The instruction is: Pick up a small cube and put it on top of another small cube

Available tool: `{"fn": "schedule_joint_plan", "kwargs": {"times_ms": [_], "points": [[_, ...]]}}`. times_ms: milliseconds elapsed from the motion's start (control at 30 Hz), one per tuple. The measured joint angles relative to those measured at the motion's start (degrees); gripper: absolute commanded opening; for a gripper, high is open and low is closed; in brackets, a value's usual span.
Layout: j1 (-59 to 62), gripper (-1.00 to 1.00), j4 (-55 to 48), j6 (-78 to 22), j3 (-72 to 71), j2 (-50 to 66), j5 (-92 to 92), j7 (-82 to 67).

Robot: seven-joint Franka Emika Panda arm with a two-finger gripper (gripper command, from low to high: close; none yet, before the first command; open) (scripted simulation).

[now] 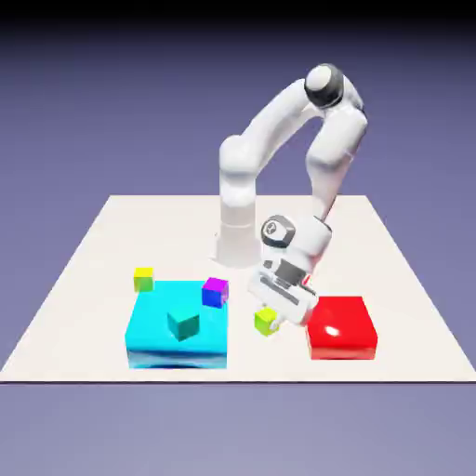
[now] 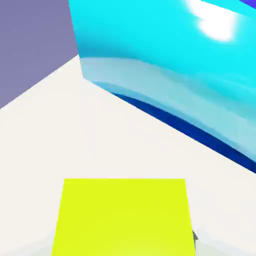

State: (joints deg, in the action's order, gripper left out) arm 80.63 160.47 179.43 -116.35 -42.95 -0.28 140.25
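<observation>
Pale cream tabletop point(image 1: 172, 232) spreads before a blue-violet backdrop. Nearest the camera, the cyan block point(image 1: 153, 314) lies at the exterior view's left with a teal cube point(image 1: 184, 323) on it, and the glossy red block point(image 1: 341, 327) at the right. Between them, the gripper point(image 1: 268, 322) is closed on the lime-yellow cube point(image 2: 125, 217), tilted. The purple-magenta cube point(image 1: 215, 292) shows by the cyan block's far right corner. Farther back stands the white arm's base point(image 1: 237, 244).

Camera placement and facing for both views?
Exterior: fixed, across the table and above, facing the robot; the whole arm and gripper show.
Hand: on the hand, looking along the gripper past the lime-yellow cube to the tabletop; only a sliver of finger shows.
Shared: that cube, the tabletop, the cyan block.
</observation>
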Motion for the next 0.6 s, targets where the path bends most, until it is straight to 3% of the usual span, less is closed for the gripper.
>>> {"fn": "schedule_joint_plan", "kwargs": {"times_ms": [167,600], "points": [[-6.7,-1.0,1.8,-3.7,5.4,2.9,0.3,-0.9],[5.0,-1.0,-12.6,-20.8,32.3,7.8,1.9,-27.3]]}}
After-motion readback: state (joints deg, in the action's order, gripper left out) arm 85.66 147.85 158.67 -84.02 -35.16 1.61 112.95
